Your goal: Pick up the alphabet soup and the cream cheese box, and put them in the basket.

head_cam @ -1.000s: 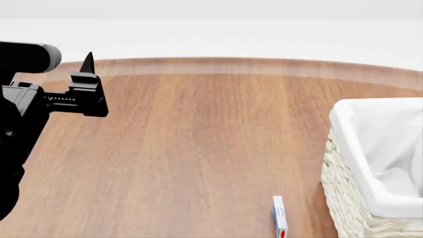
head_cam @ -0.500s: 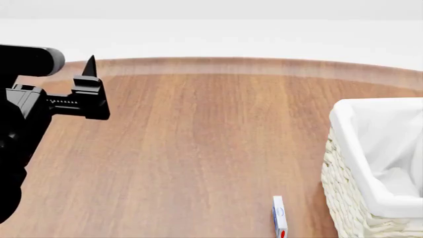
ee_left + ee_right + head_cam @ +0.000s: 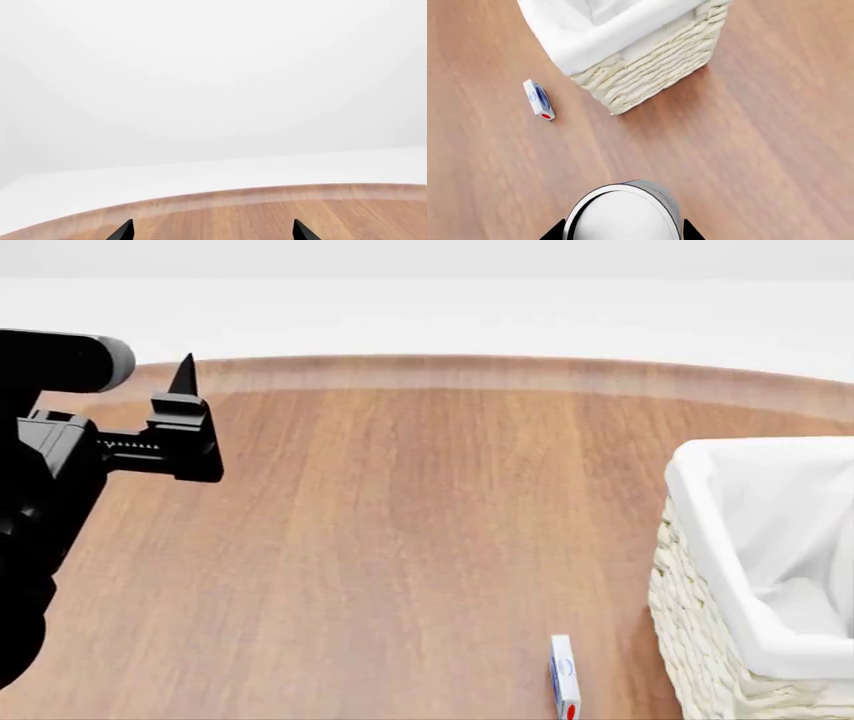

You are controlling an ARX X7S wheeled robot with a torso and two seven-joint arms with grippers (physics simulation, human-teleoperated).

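In the right wrist view my right gripper point(image 3: 620, 234) is shut on the alphabet soup point(image 3: 624, 215). It is held high above the table, and only its silver-white top and a strip of its side show. The cream cheese box point(image 3: 538, 99), small and white with a red and a blue mark, lies on the wood beside the basket point(image 3: 654, 65). In the head view the cream cheese box point(image 3: 565, 680) sits just left of the basket point(image 3: 694, 540). My left gripper point(image 3: 184, 380) hovers open at the far left, its fingertips point(image 3: 123, 231) wide apart with nothing between them.
The brown wooden table point(image 3: 400, 520) curves away to a rounded far edge point(image 3: 441, 362), with white floor beyond it. The basket's white cloth liner point(image 3: 787, 510) shows nothing inside. My right arm is out of the head view.
My left gripper has drifted slightly right and down in the head view. The cream cheese box and the basket have not moved.
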